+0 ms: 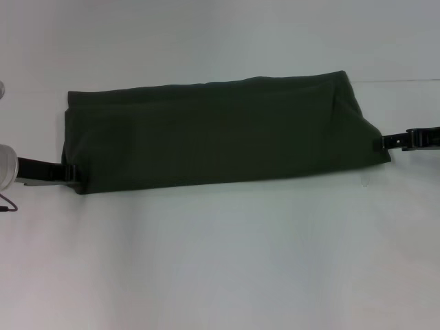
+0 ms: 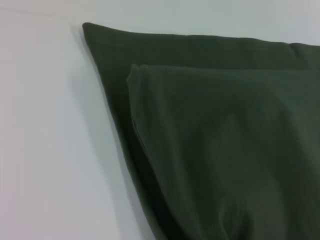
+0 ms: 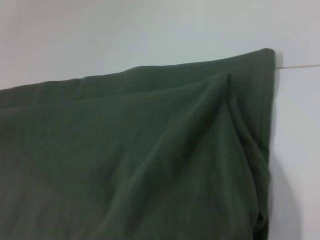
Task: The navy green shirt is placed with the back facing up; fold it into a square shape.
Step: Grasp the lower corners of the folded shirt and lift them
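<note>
The left claw point(image 1: 69, 172) meets the near left corner of the navy green shirt point(image 1: 220, 130), the right claw point(image 1: 385, 142) its right end; the left is shut on the cloth, the right's grip cannot be told. The shirt lies as a wide folded band across the white tabletop point(image 1: 220, 261).

Surface: we see a plain white table point(image 1: 220, 261) filling the whole head view.
Marks: we notice a thin faint line point(image 1: 405, 81) crossing the white at far right.
Light: we find it soft and even, with only mild shadows.
Walls, windows: we cannot tell.
</note>
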